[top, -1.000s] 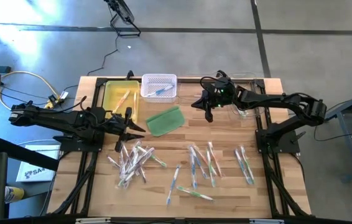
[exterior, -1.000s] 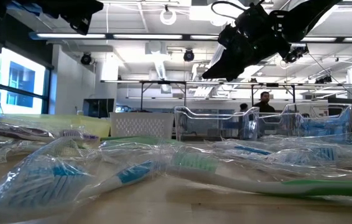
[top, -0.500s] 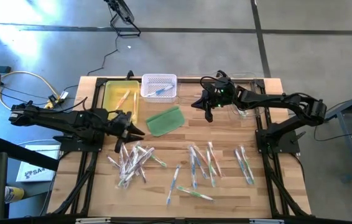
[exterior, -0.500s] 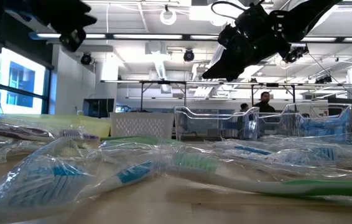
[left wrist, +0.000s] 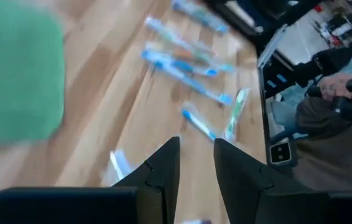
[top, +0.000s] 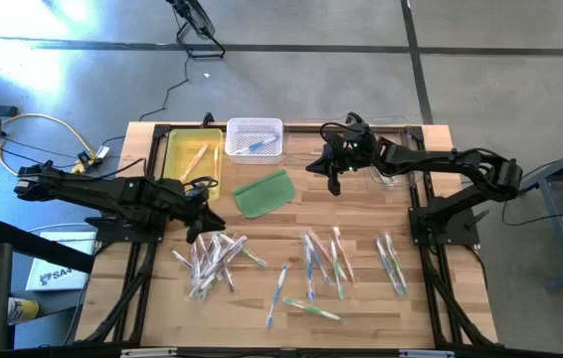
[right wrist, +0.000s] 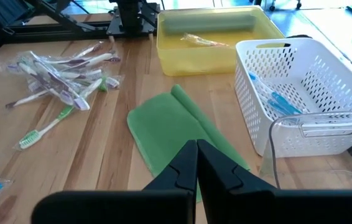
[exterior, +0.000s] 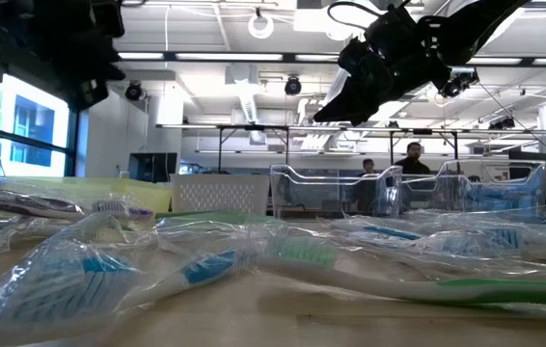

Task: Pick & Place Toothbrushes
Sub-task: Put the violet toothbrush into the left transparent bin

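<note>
Left gripper (top: 205,212) part-open, empty, above the toothbrushes (top: 212,257); right gripper (top: 333,179) closed, empty, beside green pad (top: 264,193).

Toothbrushes (top: 301,264) lie scattered across the lower half of the worktop (top: 401,308). At upper left a tray (top: 190,155) sits left of a basket (top: 255,139); a pad (top: 264,193) lies just below them.

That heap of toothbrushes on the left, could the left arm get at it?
Probably yes: the left pincer hangs just above the heap, holding nothing, with nothing between them.
</note>
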`<state>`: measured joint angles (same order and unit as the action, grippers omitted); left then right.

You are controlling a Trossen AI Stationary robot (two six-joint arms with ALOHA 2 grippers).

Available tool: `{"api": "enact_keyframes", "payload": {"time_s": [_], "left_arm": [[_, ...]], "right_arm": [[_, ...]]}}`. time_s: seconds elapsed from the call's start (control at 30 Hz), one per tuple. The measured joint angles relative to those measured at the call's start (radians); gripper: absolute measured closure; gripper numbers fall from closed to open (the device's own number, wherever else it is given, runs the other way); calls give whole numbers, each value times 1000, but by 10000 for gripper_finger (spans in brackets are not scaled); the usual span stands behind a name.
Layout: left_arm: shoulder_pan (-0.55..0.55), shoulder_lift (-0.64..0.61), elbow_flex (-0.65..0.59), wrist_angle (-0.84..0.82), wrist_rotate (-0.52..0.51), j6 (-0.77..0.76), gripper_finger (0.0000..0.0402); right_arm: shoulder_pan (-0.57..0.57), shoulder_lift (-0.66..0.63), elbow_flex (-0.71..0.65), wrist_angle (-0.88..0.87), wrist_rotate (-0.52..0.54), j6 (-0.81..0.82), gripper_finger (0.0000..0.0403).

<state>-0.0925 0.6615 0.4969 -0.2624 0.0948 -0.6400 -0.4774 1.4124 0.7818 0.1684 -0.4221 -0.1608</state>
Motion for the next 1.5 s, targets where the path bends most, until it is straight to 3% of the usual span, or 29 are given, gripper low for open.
{"api": "enact_keyframes", "payload": {"time_s": [0.23,0.53,0.73,0.97,1.2,1.5], "left_arm": [[0,23,0,108,-79,337,304],[1,15,-1,69,-302,492,304],[1,15,-1,82,-322,695,304],[1,15,-1,81,-399,884,304],[1,15,-1,82,-402,906,304],[1,15,-1,81,-402,906,304]], "right_arm": [[0,0,0,0,0,4,401],[0,0,0,1,17,73,401],[29,0,0,22,136,116,401],[77,0,0,65,162,116,401],[107,0,0,91,172,202,401],[177,0,0,90,278,222,401]]}}
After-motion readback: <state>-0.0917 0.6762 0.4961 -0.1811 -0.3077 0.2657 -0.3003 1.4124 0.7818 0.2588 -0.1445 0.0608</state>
